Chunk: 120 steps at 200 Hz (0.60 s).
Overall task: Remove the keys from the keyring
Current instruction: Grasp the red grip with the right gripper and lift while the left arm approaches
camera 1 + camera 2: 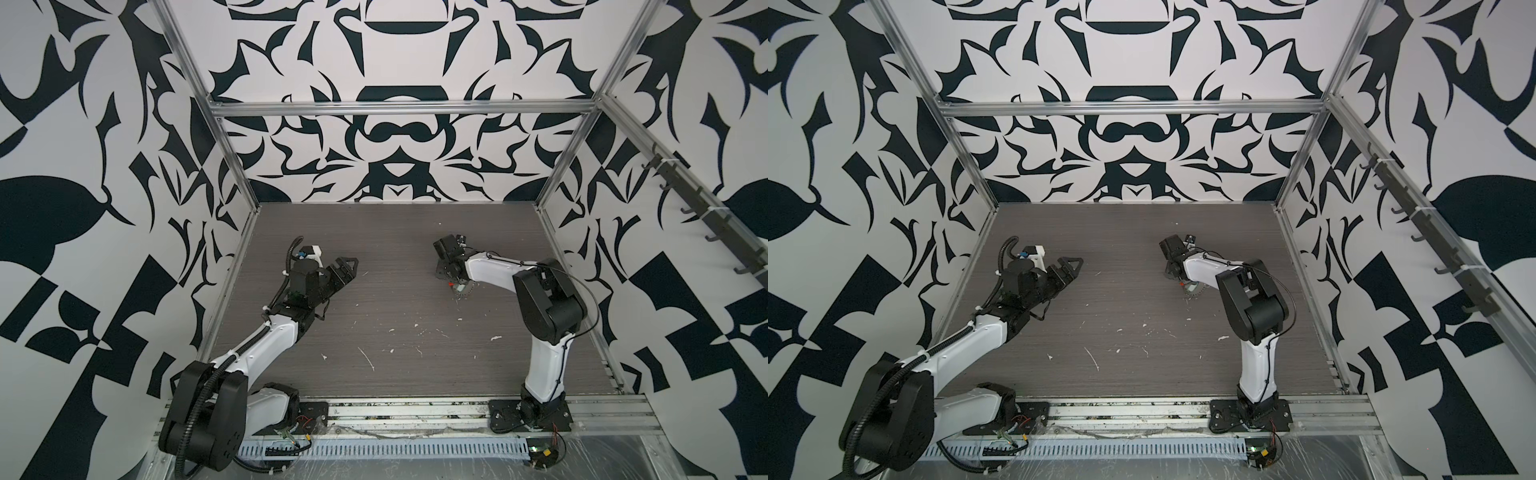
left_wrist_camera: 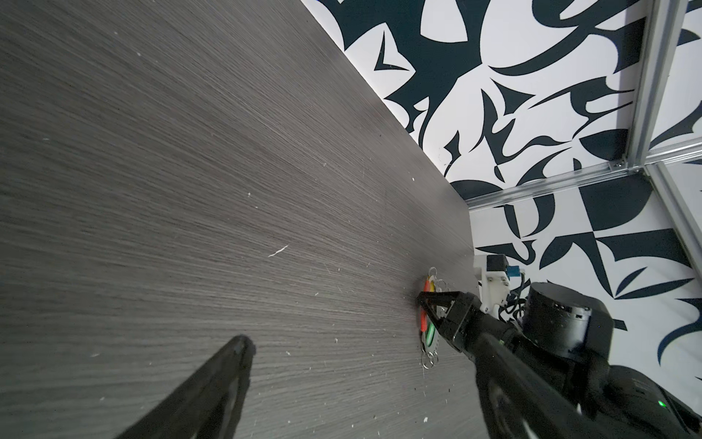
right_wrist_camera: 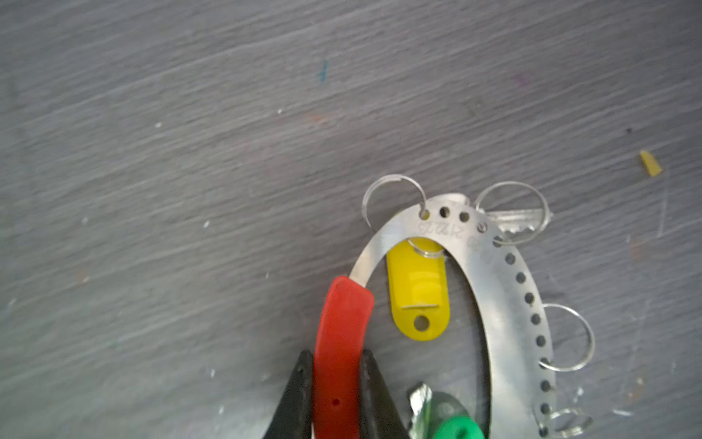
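Observation:
The keyring [image 3: 505,304] is a flat grey metal hoop with punched holes, lying on the dark table. My right gripper [image 3: 337,359] is shut on its red sleeve [image 3: 342,315], one black finger [image 3: 300,391] on each side. A yellow tag [image 3: 418,292] lies inside the hoop, and a green tag [image 3: 457,429] with a silver key sits near the jaws. Another silver key [image 3: 516,224] pokes out past the hoop. In both top views the keyring [image 1: 463,291] [image 1: 1196,291] shows just under the right wrist. My left gripper [image 1: 349,266] [image 1: 1073,266] [image 2: 361,353] hangs open and empty, far to the left.
Small silver split rings [image 3: 569,338] hang from the hoop's holes. White specks and scratches [image 1: 368,359] dot the table. Patterned walls and aluminium frame posts [image 1: 232,166] close in the table on three sides. A yellow chip [image 3: 650,163] lies near the ring.

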Motion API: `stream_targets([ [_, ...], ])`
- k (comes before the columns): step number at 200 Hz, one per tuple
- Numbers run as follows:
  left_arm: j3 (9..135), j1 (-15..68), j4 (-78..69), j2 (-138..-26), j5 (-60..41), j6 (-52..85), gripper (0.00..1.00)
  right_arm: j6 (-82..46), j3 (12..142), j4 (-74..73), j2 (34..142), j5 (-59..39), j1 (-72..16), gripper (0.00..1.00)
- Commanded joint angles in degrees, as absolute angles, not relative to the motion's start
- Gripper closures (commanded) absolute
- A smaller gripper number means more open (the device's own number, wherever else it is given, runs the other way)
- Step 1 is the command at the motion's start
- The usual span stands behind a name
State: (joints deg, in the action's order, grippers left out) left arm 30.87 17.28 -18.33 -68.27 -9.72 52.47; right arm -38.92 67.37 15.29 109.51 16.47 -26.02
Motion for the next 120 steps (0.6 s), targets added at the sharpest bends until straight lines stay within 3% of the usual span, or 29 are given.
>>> stream_targets([
  [1, 29.9, 17.6, -18.1, -66.6, -11.4, 53.0, 0.05, -35.5, 63.8, 10.1, 102.5, 13.6, -26.1, 0.91],
  [65, 28.8, 18.8, -24.0, -64.9, -16.6, 55.7, 0.03, -31.0, 51.3, -3.3, 85.6, -1.8, -24.3, 0.93],
  [120, 30.1, 19.4, -29.8, -66.8, -26.5, 55.1, 0.11, -30.5, 50.1, -6.7, 78.7, -21.2, -23.2, 0.93],
])
